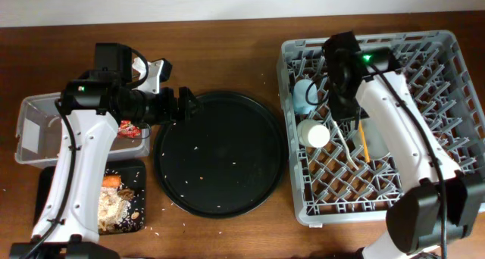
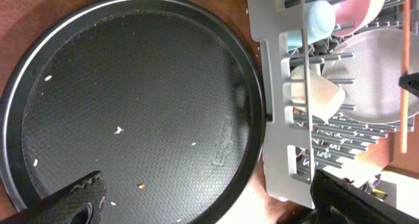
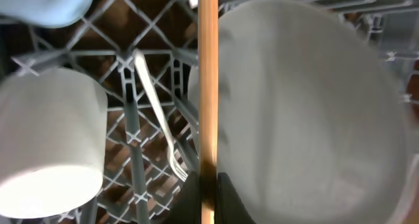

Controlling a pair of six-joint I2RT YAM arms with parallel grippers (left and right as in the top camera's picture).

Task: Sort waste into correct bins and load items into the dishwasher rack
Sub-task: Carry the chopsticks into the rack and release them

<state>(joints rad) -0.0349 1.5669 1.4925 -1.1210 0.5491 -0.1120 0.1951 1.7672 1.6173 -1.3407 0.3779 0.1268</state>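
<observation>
Two bins sit nearest the robot's side of the table, at the left. The shallow black tray (image 1: pixel 53 185) holds beige food scraps (image 1: pixel 114 207), with the small orange carrot (image 1: pixel 112 181) at their far edge. Just beyond it, the clear tub (image 1: pixel 34 130) has the red snack wrapper (image 1: pixel 132 128) in its right-hand corner, partly hidden by the left arm.

The left gripper (image 1: pixel 189 104) hovers above the left rim of the large round black tray (image 1: pixel 220 153). Its jaws are spread as wide as they go and hold nothing. The tray's surface below carries a few scattered pale crumbs (image 2: pixel 118 130).

To the right, just beside the round tray, stands the grey dishwasher rack (image 1: pixel 447 70). In its left half the cream cup (image 1: pixel 314 134) lies on its side, with the light blue cup (image 1: pixel 307 92) beyond it. The white fork (image 1: pixel 345 149) lies slanted across the lattice just right of the cream cup.

The right gripper (image 3: pixel 208 191) is down over the rack, clamped tight on a wooden chopstick (image 3: pixel 207 67). The stick runs straight away from the fingers, over the left part of the pale plate (image 3: pixel 308 119). Whether it touches the plate I cannot tell. In the left wrist view the pinkish bowl (image 2: pixel 366 4) shows past the plate, beside the light blue cup.
</observation>
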